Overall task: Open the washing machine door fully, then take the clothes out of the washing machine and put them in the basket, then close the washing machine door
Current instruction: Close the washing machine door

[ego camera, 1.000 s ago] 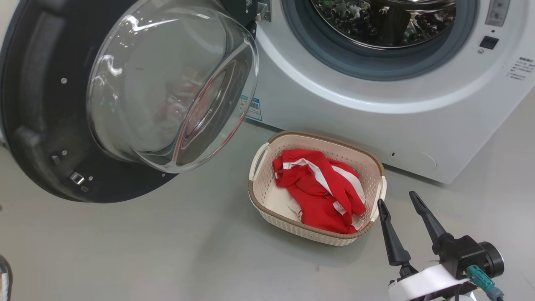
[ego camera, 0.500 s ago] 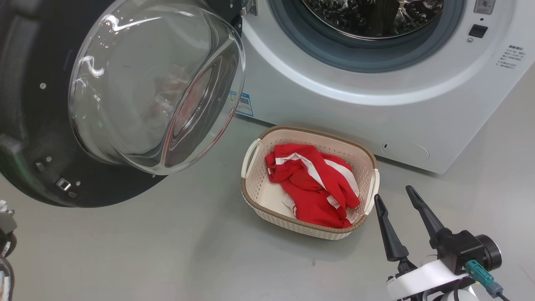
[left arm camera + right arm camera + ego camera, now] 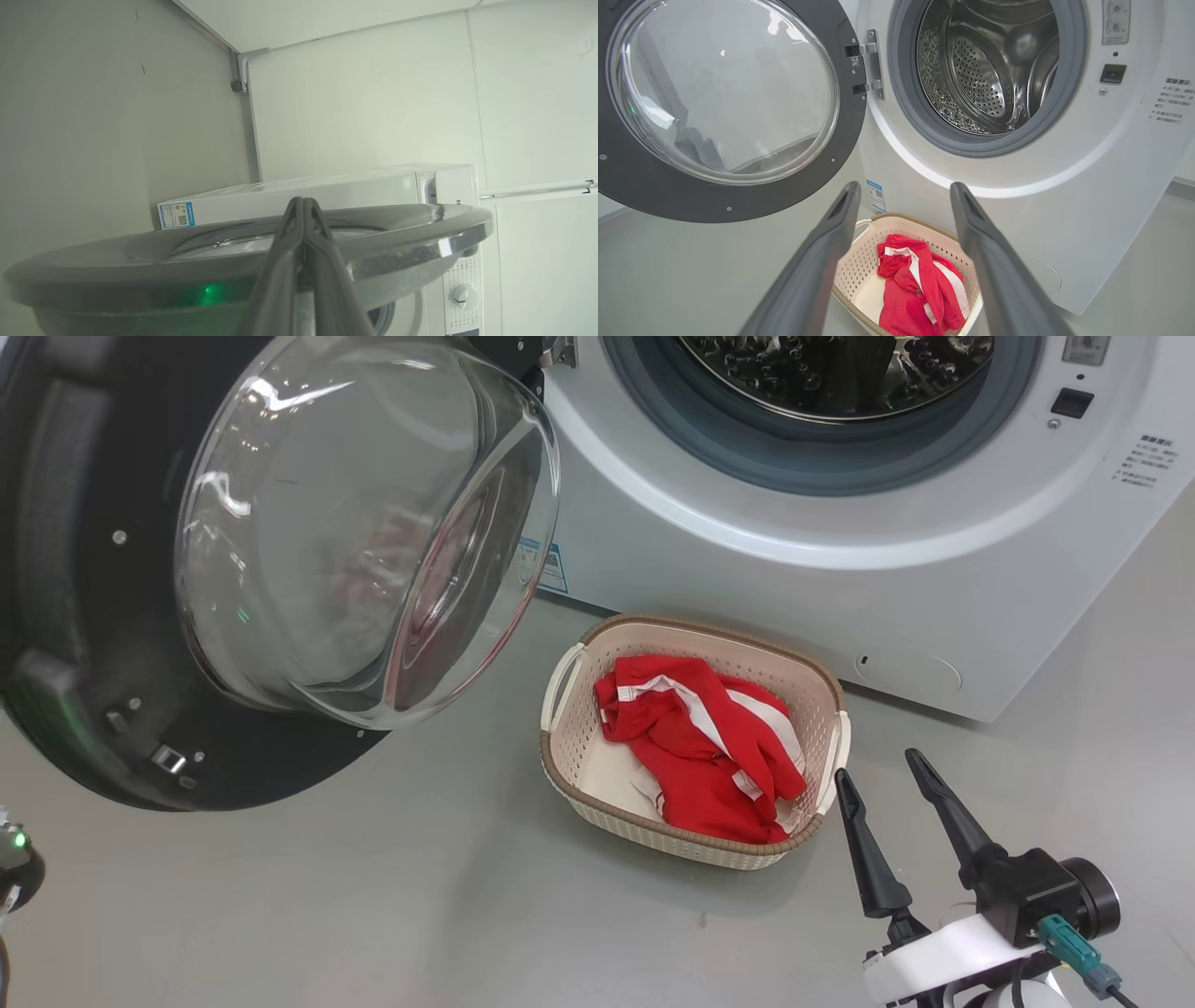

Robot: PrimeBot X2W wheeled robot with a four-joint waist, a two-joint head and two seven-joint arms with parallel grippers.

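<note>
The washing machine door (image 3: 65,616) hangs open at the left, its glass bowl (image 3: 364,532) bulging toward me. The white washing machine (image 3: 747,569) shows a bare steel drum (image 3: 985,70). The red clothes (image 3: 709,747) lie in the cream basket (image 3: 691,627) on the floor before the machine. My right gripper (image 3: 876,767) is open and holds nothing, just right of the basket. In the left wrist view my left gripper (image 3: 303,201) is shut with nothing in it, its tips at the door's outer face (image 3: 420,252); whether they touch it I cannot tell.
Grey floor (image 3: 420,896) spreads left of and in front of the basket. A piece of my left arm with a green light (image 3: 14,854) sits at the lower left edge, below the door. White wall panels (image 3: 373,93) stand behind the machine.
The head camera shifted a little. Over the last half second the door has swung slightly rightward toward the machine. The basket, the clothes and the right gripper have kept their places.
</note>
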